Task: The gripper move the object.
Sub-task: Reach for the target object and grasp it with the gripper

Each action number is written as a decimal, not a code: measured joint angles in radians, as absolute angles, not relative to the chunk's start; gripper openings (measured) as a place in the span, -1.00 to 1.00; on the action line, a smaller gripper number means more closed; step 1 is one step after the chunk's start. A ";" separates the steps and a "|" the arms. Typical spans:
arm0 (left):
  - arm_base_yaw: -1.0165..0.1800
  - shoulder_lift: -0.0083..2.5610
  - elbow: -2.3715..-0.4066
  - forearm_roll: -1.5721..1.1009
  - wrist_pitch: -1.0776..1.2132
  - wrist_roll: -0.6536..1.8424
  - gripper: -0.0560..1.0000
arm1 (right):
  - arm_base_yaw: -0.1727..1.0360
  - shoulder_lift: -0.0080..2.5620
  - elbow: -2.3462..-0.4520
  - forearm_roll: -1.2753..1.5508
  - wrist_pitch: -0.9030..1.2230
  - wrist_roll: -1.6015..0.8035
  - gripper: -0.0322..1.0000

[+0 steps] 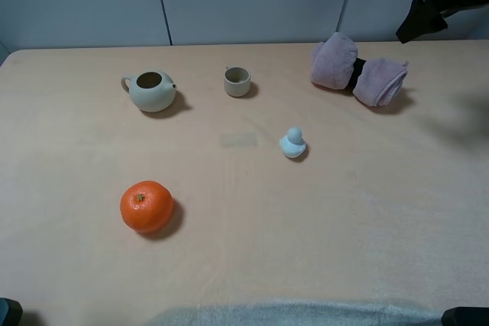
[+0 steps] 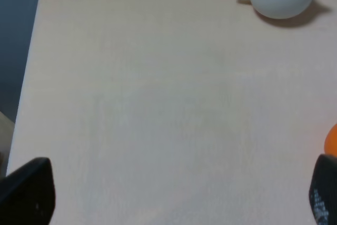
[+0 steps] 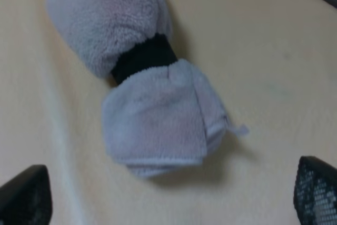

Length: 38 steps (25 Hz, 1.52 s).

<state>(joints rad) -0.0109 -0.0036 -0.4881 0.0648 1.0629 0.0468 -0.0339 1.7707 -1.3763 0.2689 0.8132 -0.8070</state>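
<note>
Mauve towel (image 1: 358, 71), two dark-banded lobes

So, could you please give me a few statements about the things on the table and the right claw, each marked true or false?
1. The towel lies toward the far right of the table. True.
2. The right claw is shut on the towel. False: its fingers stand wide apart and the towel lies free.
3. The teapot has its lid on. False: its top is open, with no lid in sight.
4. The orange sits nearer the front edge than the teapot. True.
5. The duck figure touches the cup. False: they stand apart.
</note>
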 joint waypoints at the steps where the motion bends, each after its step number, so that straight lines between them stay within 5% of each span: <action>1: -0.011 -0.004 -0.488 0.065 1.063 0.047 0.93 | -0.034 1.784 -1.384 0.273 0.813 -0.816 0.40; 38: -0.011 -0.004 -0.488 0.065 1.063 0.047 0.93 | 0.050 2.150 -1.626 0.276 0.815 -0.915 0.40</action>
